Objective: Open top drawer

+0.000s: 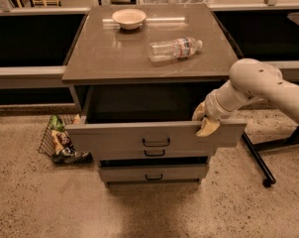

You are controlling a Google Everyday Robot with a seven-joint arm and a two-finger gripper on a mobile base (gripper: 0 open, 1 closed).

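Observation:
The top drawer is a wide grey front with a small black loop handle. It stands pulled well out from the cabinet, and its dark inside shows behind the front. My gripper is at the right part of the drawer's top edge. One tan finger lies on the outer face and the other is behind the front, so the gripper is clamped on the edge. My white arm reaches in from the right.
The mid-sized drawer peeks out under the top one, and the smallest drawer is below it. A plastic bottle and a bowl lie on the cabinet top. A wire basket of snack bags stands at the lower left. A black wheeled leg is on the right.

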